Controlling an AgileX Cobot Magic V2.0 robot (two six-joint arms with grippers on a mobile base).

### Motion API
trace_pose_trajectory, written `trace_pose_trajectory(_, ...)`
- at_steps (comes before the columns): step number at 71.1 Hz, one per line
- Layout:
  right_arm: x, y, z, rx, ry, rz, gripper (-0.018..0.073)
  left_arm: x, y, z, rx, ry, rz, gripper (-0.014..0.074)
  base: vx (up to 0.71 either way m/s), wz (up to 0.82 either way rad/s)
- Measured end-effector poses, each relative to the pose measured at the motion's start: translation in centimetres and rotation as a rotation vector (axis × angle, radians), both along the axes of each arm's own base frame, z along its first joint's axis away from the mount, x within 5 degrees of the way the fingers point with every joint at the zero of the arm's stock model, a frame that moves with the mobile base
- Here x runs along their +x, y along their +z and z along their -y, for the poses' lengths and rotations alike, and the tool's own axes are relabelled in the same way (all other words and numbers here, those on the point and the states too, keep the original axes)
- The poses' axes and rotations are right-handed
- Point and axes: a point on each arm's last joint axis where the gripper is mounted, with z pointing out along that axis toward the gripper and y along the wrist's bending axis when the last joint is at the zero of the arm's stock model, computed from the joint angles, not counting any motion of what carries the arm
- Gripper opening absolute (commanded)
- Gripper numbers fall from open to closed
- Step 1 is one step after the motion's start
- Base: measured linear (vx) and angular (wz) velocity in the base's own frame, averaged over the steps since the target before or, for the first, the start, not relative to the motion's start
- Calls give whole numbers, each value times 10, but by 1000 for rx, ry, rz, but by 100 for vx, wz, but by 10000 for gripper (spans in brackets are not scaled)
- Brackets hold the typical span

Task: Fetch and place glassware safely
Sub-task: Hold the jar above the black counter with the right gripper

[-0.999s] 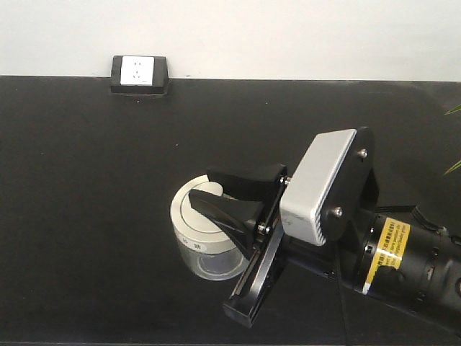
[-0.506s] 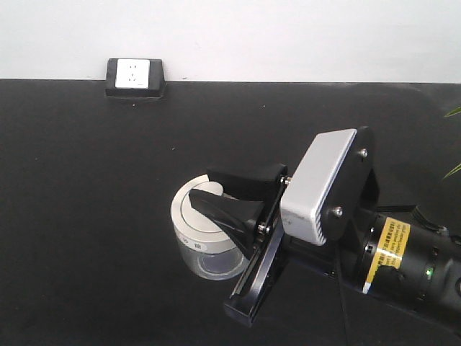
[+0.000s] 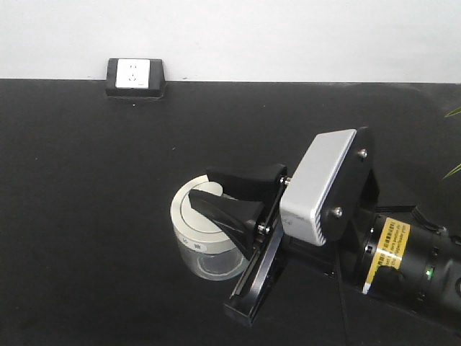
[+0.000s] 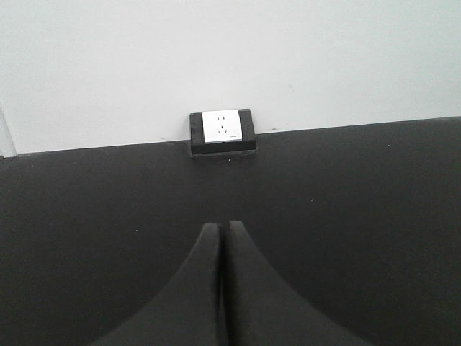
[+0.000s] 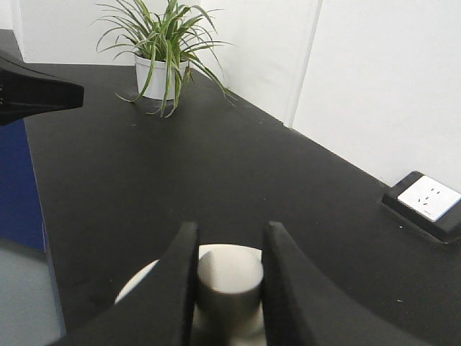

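The jar [image 3: 205, 252] is seen in the air above the black counter [image 3: 86, 180], right under the right pincer [image 3: 203, 189]. Its white lid [image 3: 184, 220] is on. The round knob [image 5: 229, 277] on the lid is squeezed between the two black fingers [image 5: 178, 274] of that pincer, one on each side, so the jar is gripped by its knob. The left pincer [image 4: 220, 229] is clenched tight with its tips touching, and nothing is held in it. A socket [image 4: 222, 126] is seen far ahead of it, by the wall. A plant [image 5: 166, 43] is seen well past the right pincer, at the far end of the counter.
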Motion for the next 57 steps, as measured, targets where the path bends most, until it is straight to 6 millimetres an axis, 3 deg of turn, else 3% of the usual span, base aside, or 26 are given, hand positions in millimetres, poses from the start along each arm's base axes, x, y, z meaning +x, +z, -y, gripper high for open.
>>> trace_pose_trajectory(57,0,1,0,5,4,3,-1,0,0,0,0,0,0,-7,0,0)
